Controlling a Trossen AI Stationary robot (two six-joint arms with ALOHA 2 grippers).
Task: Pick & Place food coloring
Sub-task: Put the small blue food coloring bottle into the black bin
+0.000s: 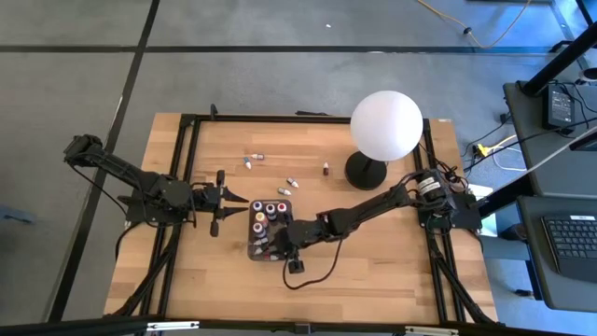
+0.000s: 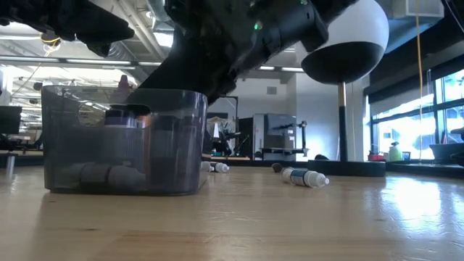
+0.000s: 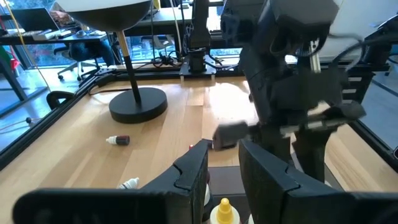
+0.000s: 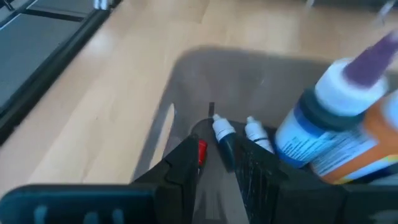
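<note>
While tray (image 1: 254, 245) holds several bottles, five bottles (image 1: 292, 181) lie loose.

Pale wooden table (image 1: 373, 271) with light grain, framed by black rails (image 1: 187, 187). Dark grey, translucent tray (image 2: 181, 145). White globe lamp (image 1: 386, 125) on black base (image 1: 366, 171). Inside the tray, bottles (image 1: 270, 211) topped red, yellow, purple and white; a yellow cap (image 3: 224, 208) in the left wrist view; in the right wrist view, a blue bottle with white shoulder and purple cap (image 4: 339, 121) beside an orange bottle (image 4: 380, 134), plus a small dark bottle with white tip (image 4: 224, 138). Loose bottles on the wood: one dark with white cap (image 3: 118, 140), one white-bodied with dark band (image 2: 306, 177). Both arms black. Grey floor (image 1: 75, 84) crossed by dark lines.
</note>
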